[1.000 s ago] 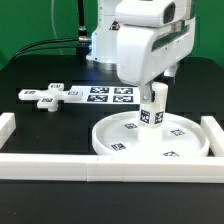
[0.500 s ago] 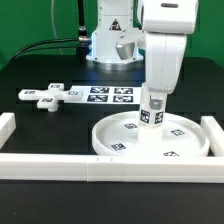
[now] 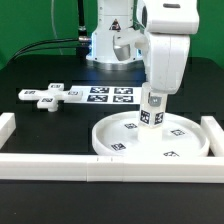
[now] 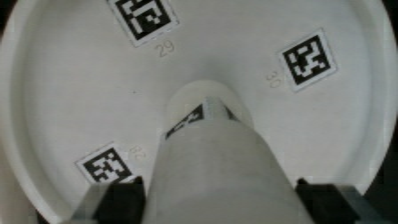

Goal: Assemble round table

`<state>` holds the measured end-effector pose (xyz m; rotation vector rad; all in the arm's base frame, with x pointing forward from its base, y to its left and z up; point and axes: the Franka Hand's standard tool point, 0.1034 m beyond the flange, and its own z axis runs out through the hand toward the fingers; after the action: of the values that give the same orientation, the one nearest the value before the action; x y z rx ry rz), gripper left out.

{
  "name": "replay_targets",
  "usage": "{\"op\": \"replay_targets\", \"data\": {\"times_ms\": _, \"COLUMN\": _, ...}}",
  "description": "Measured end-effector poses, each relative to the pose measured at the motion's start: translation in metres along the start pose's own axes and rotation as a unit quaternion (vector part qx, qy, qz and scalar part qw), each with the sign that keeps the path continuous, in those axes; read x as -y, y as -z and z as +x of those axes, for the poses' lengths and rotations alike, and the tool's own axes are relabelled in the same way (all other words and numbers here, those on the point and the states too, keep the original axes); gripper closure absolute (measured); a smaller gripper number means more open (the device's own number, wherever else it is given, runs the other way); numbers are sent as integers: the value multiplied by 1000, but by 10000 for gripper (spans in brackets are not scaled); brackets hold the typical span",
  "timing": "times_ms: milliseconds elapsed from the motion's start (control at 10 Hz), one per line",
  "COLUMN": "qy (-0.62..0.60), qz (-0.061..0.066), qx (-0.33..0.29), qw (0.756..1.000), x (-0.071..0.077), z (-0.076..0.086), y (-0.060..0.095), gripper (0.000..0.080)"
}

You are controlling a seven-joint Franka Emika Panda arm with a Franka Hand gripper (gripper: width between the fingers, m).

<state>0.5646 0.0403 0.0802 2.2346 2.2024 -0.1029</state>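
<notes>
The large round rimmed disc (image 3: 153, 137) lies on the black table at the exterior view's right. The short thick post (image 3: 152, 108) stands upright on the disc's middle, and my gripper (image 3: 154, 92) is shut on its upper part from above. In the wrist view the post (image 4: 217, 150) runs down to the disc (image 4: 80, 90), with my dark fingers (image 4: 121, 203) pressed against both of its sides. The small cross-shaped piece (image 3: 46, 96) lies flat at the exterior view's left, away from the gripper.
The marker board (image 3: 107, 95) lies behind the disc. White border rails run along the front (image 3: 90, 166), the left (image 3: 6, 124) and the right (image 3: 214, 130). The arm's base (image 3: 110, 40) stands at the back.
The wrist has turned about the upright post over the last second; the white hand housing still hangs over the post, now turned narrow side on. Post and disc stay in place.
</notes>
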Motion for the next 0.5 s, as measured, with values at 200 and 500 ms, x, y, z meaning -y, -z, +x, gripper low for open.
{"op": "replay_targets", "data": {"times_ms": 200, "qy": -3, "qz": 0, "qx": 0, "qw": 1000, "x": 0, "z": 0, "y": 0, "gripper": 395}}
{"op": "replay_targets", "data": {"times_ms": 500, "qy": -128, "qz": 3, "qx": -2, "qw": 992, "x": 2, "z": -5, "y": -1, "gripper": 395}}
